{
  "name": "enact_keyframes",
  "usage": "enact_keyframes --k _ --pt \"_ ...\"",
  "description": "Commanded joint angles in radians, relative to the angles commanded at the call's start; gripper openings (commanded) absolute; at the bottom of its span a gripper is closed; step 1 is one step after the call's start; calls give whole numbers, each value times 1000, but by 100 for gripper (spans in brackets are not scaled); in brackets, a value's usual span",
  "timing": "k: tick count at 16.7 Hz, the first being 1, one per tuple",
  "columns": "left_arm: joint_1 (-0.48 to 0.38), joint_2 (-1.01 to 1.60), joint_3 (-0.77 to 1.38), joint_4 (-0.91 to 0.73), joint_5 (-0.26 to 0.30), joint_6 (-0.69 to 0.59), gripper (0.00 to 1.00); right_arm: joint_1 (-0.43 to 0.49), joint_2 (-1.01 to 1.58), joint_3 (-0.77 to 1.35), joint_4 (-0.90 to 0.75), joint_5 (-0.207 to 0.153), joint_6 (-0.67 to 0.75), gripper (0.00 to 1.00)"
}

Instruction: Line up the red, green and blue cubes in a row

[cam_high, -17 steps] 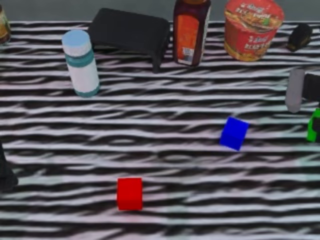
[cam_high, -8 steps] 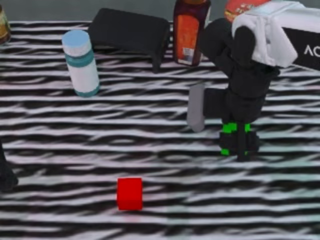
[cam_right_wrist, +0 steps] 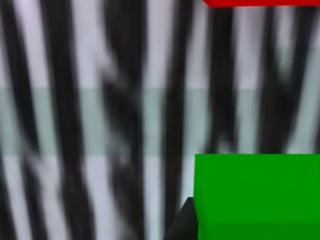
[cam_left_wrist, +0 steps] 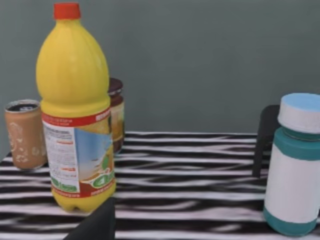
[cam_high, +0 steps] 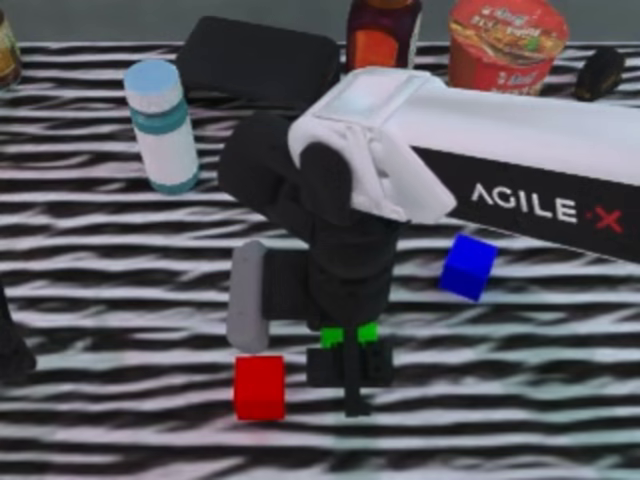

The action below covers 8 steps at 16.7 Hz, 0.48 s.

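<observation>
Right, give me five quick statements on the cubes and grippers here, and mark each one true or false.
1. The right gripper holds the green cube. True.
2. The green cube hangs to the left of the red cube. False: it is to the red cube's right.
3. The blue cube sits alone on the striped cloth. True.
4. The red cube is stacked on the blue one. False: they lie apart.
5. The left gripper holds a cube. False: it is parked at the left edge.

Red cube (cam_high: 259,387), green cube (cam_high: 348,334), blue cube (cam_high: 468,267), zebra-striped black-and-white table (cam_high: 120,300)
</observation>
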Motion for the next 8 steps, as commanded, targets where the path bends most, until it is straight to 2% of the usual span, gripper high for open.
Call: enact_keyframes --k 5,8 --pt "0 0 0 0 0 0 100 -3 -3 -6 4 -1 0 0" --pt "0 0 0 0 0 0 100 -3 15 -57 76 0 2 0"
